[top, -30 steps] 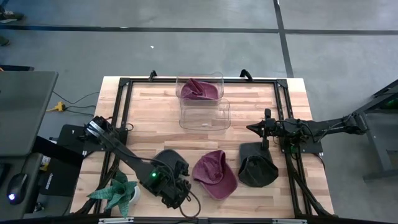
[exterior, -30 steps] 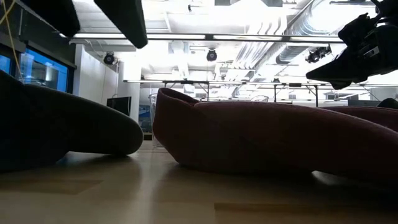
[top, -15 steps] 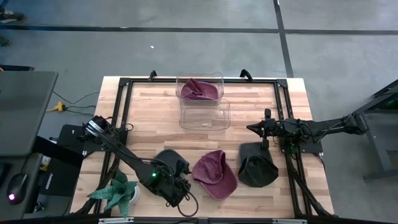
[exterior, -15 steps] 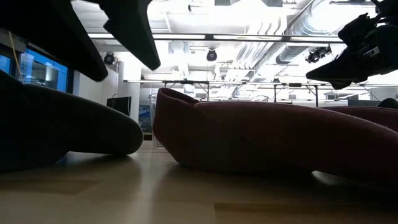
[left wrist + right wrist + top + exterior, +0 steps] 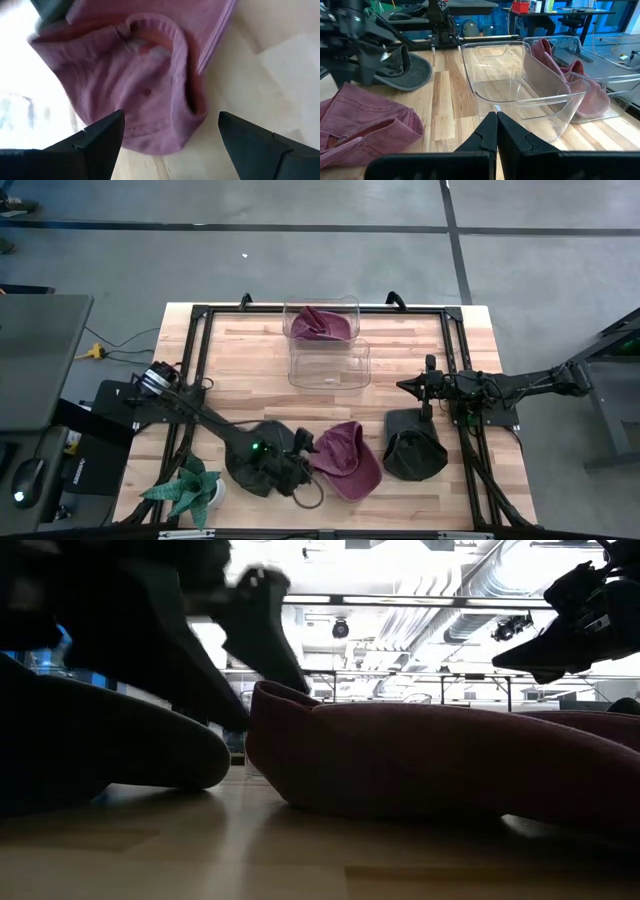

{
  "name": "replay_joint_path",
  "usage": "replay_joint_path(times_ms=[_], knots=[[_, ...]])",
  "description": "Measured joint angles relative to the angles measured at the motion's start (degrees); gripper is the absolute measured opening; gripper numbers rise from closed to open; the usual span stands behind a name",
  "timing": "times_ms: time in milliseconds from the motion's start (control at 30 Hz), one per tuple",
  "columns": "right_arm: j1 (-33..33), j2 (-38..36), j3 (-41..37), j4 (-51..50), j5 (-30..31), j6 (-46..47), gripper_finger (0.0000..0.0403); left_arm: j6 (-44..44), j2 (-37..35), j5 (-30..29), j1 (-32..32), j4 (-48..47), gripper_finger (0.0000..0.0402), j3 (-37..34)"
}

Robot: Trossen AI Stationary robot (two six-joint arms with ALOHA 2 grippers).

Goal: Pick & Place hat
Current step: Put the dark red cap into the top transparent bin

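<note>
Beside the maroon hat, left end effector agape.

Left gripper: its fingertips cannot be made out from above, lost among dark arm parts and cable; a blurred dark mass in the low view.
Dark cap: largely covered by the left arm from above.
Maroon cap: cut off by the frame edges in the left wrist view.
Black cap: only a sliver at the low view's edge.
Cap in the far bin: bunched behind clear plastic, its form unclear.
Potted plant: pot mostly hidden under leaves.
</note>
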Motion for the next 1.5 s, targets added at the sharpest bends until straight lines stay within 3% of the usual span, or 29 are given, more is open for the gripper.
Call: replay_joint_path(times_ms=[567,1067,1500], knots=[[0.0,0.0,0.0,0.0,0.0,0.0,0.0,1.6,1.3,12.1,4.3,3.9,0.0312,-0.3],[0.0,0.0,0.0,0.0,0.0,0.0,0.0,2.9,2.7,12.9,5.4,6.9,0.0312,-0.3],[0.0,0.0,0.0,0.0,0.0,0.0,0.0,2.8,3.1,18.0,6.4,9.4,0.0312,-0.3]])
